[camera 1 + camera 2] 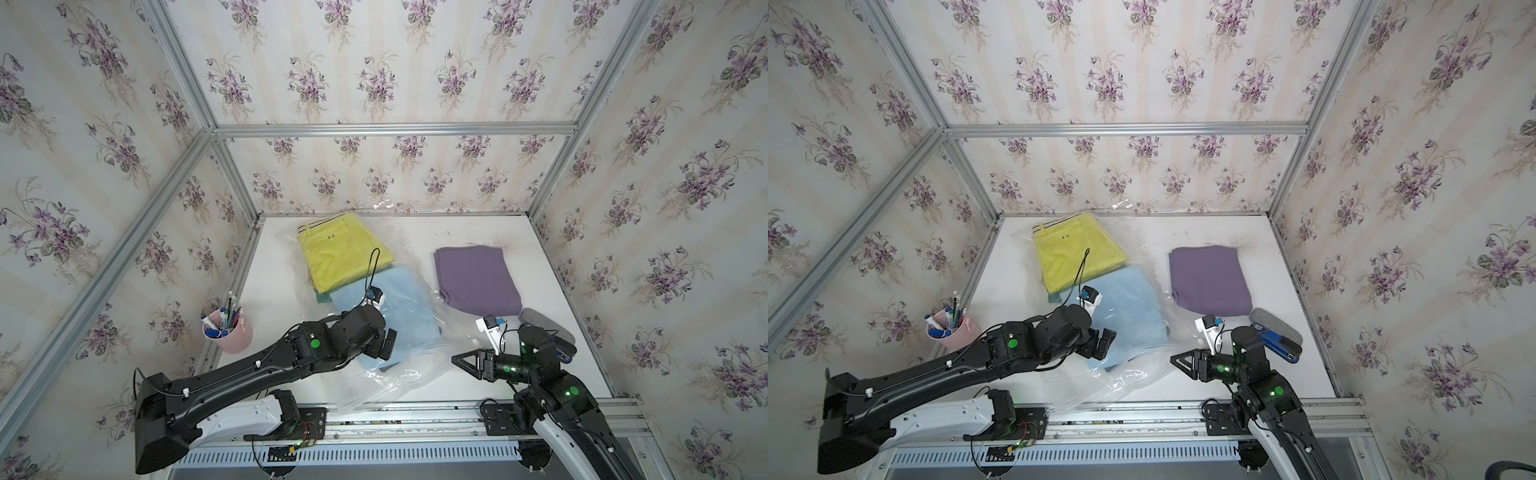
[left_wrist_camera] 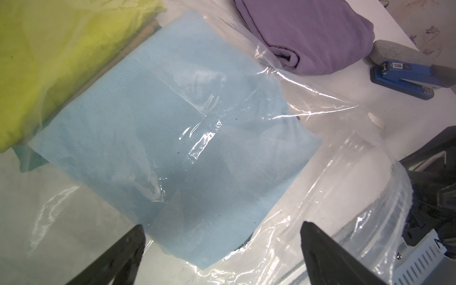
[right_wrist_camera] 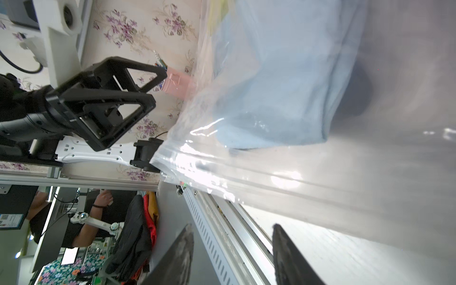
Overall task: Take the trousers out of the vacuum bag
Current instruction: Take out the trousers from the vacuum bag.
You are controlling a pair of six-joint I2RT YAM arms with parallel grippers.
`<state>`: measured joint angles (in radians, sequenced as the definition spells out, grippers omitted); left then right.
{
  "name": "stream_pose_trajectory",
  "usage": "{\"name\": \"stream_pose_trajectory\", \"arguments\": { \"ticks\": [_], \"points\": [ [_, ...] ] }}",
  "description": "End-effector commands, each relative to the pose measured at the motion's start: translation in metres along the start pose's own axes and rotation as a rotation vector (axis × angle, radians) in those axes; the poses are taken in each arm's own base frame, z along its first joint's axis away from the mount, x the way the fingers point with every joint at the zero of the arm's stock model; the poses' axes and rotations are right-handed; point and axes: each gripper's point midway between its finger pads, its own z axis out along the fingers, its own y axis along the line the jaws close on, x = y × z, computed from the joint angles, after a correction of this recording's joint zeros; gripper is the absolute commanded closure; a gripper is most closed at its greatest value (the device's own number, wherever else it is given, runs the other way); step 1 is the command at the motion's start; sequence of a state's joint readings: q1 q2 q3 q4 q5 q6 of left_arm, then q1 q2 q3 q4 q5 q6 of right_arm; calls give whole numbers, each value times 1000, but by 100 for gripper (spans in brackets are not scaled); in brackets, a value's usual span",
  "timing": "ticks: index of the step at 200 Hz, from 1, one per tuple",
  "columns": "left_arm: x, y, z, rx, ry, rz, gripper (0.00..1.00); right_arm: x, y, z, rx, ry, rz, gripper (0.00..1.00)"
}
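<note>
The see-through vacuum bag (image 1: 376, 388) lies across the left half of the table, its zip strip (image 3: 246, 177) at the near end. Inside it are yellow-green trousers (image 1: 345, 253) with a striped waistband, light blue trousers (image 1: 390, 311) nearer me, and a teal edge (image 2: 27, 158) underneath. Purple trousers (image 1: 478, 278) lie outside the bag, to its right. My left gripper (image 2: 222, 225) hovers open above the near corner of the light blue trousers, over the plastic. My right gripper (image 3: 233, 227) points at the bag's mouth from the right, jaws apart with nothing between them.
A pink cup of pens (image 1: 228, 332) stands at the table's left edge. A blue stapler (image 1: 1277, 345) and a grey oblong pad (image 1: 1279, 324) lie by the right arm. Aluminium rails (image 1: 415, 409) run along the front. Papered walls close in the other sides.
</note>
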<state>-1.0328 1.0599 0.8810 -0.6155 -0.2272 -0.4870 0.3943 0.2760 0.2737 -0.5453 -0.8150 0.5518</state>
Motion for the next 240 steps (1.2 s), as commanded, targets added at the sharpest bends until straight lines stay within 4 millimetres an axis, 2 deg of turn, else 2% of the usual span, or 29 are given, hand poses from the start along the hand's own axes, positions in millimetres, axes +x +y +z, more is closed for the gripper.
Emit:
{"name": "stream_pose_trajectory", "arguments": {
  "ticks": [1, 49, 67, 78, 122, 153, 182, 205, 240],
  "points": [
    [-4, -3, 1, 10, -14, -2, 0, 8, 4, 3, -23, 43, -32, 48],
    [-2, -4, 3, 15, -8, 6, 0, -1, -10, 9, 57, -5, 38, 51],
    [-2, -5, 4, 18, -4, 5, 0, -4, -14, 19, 60, -19, 64, 50],
    [-2, -5, 3, 20, -4, 4, 0, 5, -11, 28, 47, 19, 50, 50],
    [-2, -5, 3, 24, -10, -1, 0, 8, -14, 54, 99, -26, 60, 49],
    [-1, -6, 4, 31, -10, -11, 0, -6, -28, 62, 133, -171, 144, 43],
    [1, -7, 7, 44, -15, -24, 0, -20, -49, 65, 189, -293, 197, 40],
    [2, -9, 7, 54, -14, -30, 0, -31, -53, 68, 204, -349, 211, 41],
    [5, -6, 5, 50, -20, -39, 0, -44, -49, 74, 195, -393, 213, 46]
  ]
}}
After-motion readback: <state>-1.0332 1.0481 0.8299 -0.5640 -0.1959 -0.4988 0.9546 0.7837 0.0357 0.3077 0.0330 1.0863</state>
